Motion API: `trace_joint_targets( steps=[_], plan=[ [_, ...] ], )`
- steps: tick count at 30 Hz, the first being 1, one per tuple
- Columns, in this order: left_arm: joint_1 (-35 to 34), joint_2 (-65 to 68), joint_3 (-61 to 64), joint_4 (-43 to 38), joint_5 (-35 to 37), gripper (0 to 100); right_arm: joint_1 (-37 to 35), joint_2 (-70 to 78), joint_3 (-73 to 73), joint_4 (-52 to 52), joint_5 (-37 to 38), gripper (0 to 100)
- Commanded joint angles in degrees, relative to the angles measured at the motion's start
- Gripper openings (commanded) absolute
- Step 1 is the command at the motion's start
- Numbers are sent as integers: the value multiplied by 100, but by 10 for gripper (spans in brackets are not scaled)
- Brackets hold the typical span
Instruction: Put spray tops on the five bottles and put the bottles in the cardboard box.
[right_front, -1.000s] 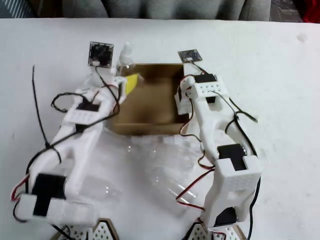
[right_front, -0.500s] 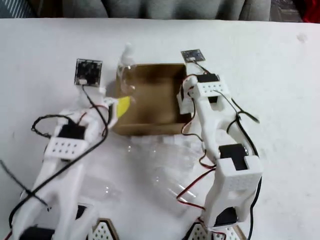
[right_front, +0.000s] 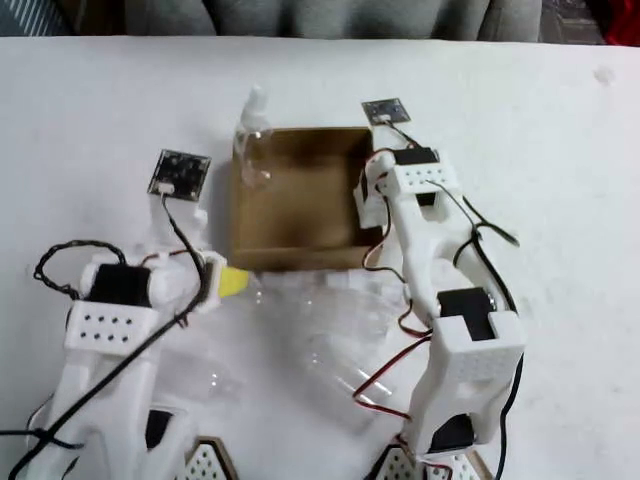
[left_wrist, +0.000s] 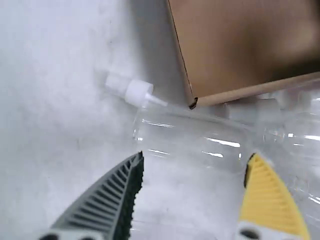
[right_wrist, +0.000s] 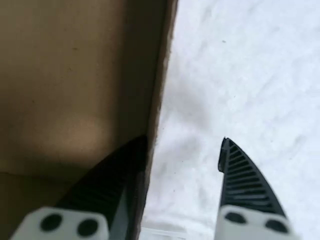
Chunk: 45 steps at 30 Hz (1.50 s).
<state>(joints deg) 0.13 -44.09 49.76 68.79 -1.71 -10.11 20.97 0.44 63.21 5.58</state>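
Clear bottle (left_wrist: 190, 142) with spray top (left_wrist: 131, 90) lies by the cardboard box (left_wrist: 240, 45), under the spread left gripper (left_wrist: 195, 157); right gripper (right_wrist: 182, 142), also spread, straddles a box wall.

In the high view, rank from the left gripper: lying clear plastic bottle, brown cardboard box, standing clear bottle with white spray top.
1. Lying clear plastic bottle, between the open fingers of the left gripper.
2. Brown cardboard box, just beyond.
3. Standing clear bottle with white spray top, at the box's far left corner.

Open cardboard box (right_front: 300, 215); capped bottle (right_front: 252, 140) seemingly stands inside its 11 o'clock corner; clear bottles (right_front: 330, 320) lie at 6 o'clock.
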Motion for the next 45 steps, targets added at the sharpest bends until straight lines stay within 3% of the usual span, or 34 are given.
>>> trace_joint_targets(
  steps=[1,4,10,14,17,20,26,31,36,45],
  plan=[
    [-48,-505,-334,70,-141,290,-31,-338,-167,-13,18,198],
    [-40,-787,-334,229,-264,291,-110,-338,-457,286,18,204],
    [-31,-1051,-334,580,-1582,290,-198,-286,-1257,1262,97,321],
    [-40,-1051,-325,624,-2462,290,-356,-338,-1556,1763,747,283],
    [-40,-1051,-334,598,-3226,290,-426,-338,-1881,2246,809,221],
    [-40,-1042,-334,589,-3543,290,-382,-338,-2242,2738,809,169],
    [-40,-1042,-334,580,-4334,290,-48,-356,-2787,3547,818,147],
    [13,-1042,-334,536,-5099,290,356,-787,-2268,3538,826,74],
    [22,-1033,97,-26,-5855,290,716,-1499,-1354,3530,1046,46],
    [690,163,642,-1389,-6004,293,1218,-2826,580,2677,1503,45]
  ],
)
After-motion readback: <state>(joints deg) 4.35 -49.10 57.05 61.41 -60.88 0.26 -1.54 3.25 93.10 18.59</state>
